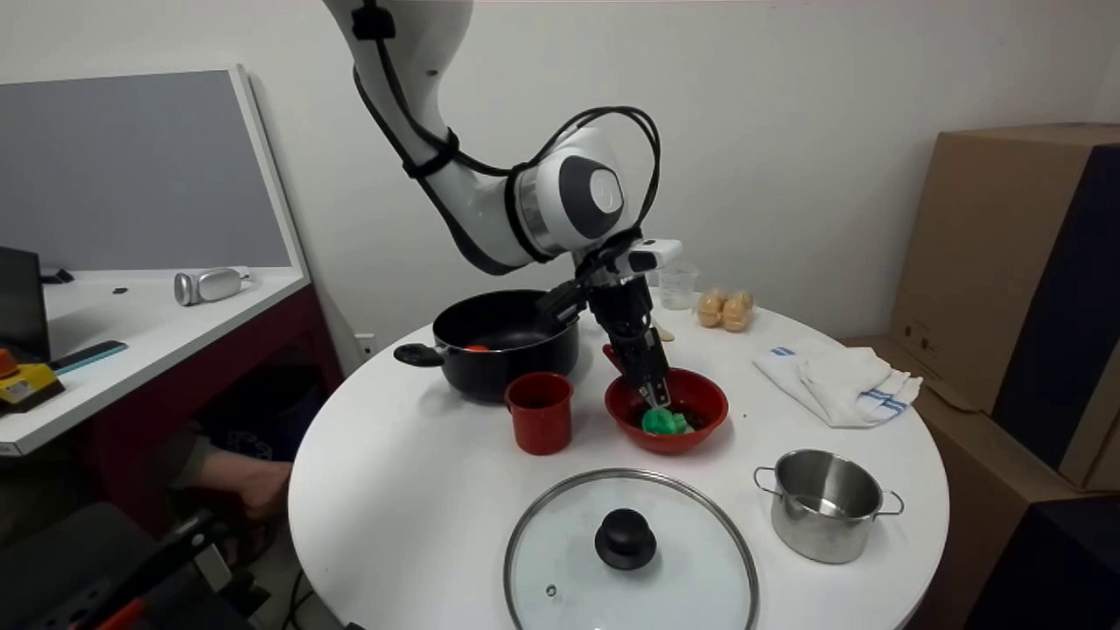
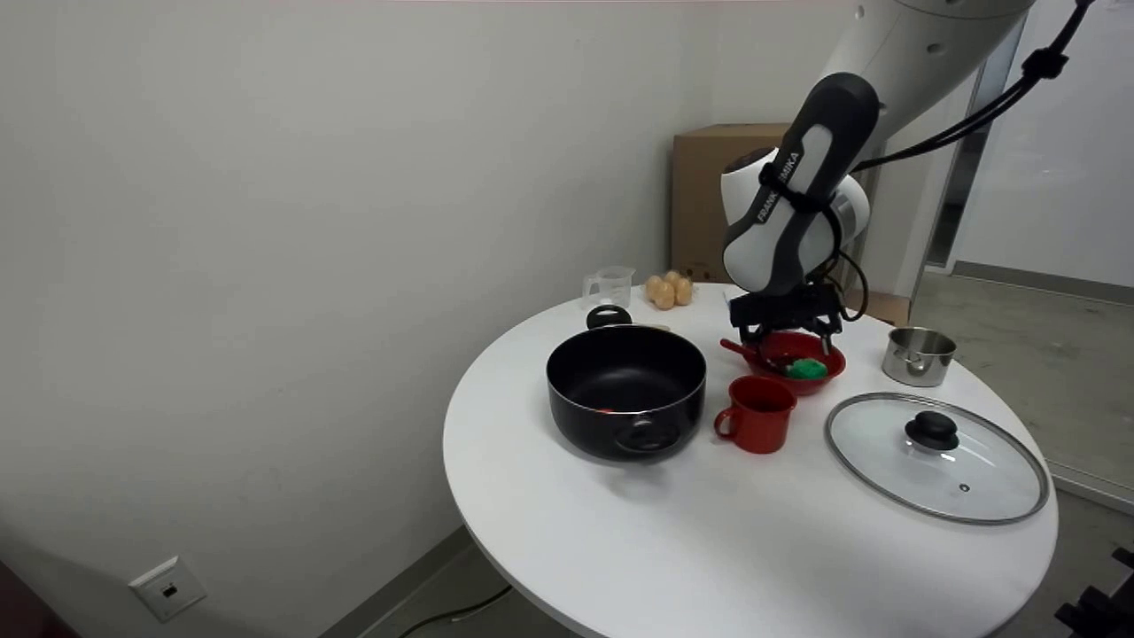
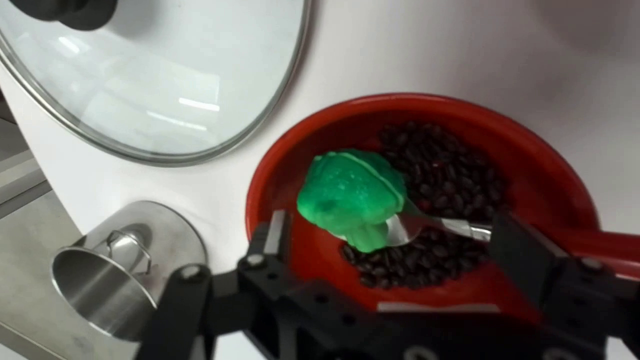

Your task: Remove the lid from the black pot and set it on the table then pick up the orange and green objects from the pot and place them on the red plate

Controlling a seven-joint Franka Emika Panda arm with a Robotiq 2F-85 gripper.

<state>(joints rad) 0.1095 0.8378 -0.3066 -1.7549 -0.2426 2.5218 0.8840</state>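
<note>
Presently the white arm [image 1: 481, 214] reaches down over the worktop [image 1: 402, 525], its hand [image 3: 392, 235] pointing downward with the tips low at the red dish [image 3: 415, 99]; the 2 fingers [image 3: 520, 265] are spread wide, pinching nothing; the green piece [image 3: 352, 195] lies in the red dish, just beside the finger at the left of the wrist view, though whether they touch I cannot tell, and apart from the finger at the right; a metal spoon [image 3: 402, 230] lies partly under it, over dark beans [image 3: 440, 165]; a bit of the orange piece [image 1: 477, 347] shows inside the uncovered black pot [image 1: 490, 374], whose rim is partly hidden behind the hand in an exterior view; the glass lid [image 1: 632, 549] rests on the worktop, knob up, well apart from the black pot; a red mug [image 1: 540, 429] stands near both the black pot and the red dish; a steel pot [image 1: 818, 525] stands near the glass lid; a white cloth [image 1: 840, 385], brown egg-like things [image 1: 724, 311] and a clear measuring jug [image 2: 613, 285] sit farther out, towards the edge.
</note>
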